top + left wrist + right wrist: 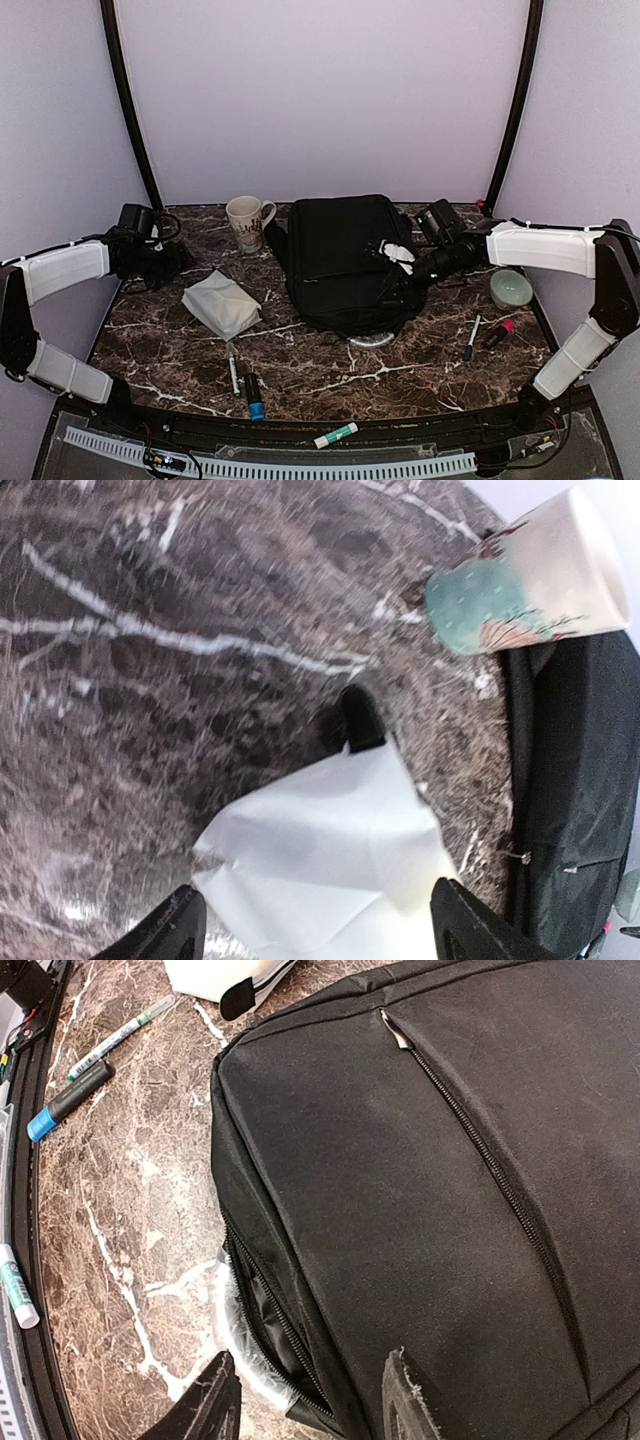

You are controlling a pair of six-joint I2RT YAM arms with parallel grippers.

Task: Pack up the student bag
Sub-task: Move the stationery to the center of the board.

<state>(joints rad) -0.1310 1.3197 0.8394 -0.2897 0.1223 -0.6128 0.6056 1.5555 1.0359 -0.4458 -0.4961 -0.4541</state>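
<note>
The student bag point(340, 262) is a large black backpack lying flat in the middle of the table. It also shows in the right wrist view point(420, 1190) and at the right edge of the left wrist view point(575, 780). Its side zip point(262, 1315) gapes partly open. My right gripper point(413, 272) is over the bag's right side, and its open, empty jaws point(307, 1358) straddle the bag's edge by that zip. My left gripper point(165, 258) is open and empty at the far left, facing a pale folded pouch point(330, 865).
The pouch point(220, 305) lies left of the bag, with a mug point(245, 222) behind it. Pens point(233, 375), a blue-capped marker point(253, 397) and a green-capped stick point(335, 435) lie in front. A clear lid point(372, 340) sticks out from under the bag. To the right are a green bowl point(510, 288), a blue pen point(470, 340) and a pink marker point(498, 333).
</note>
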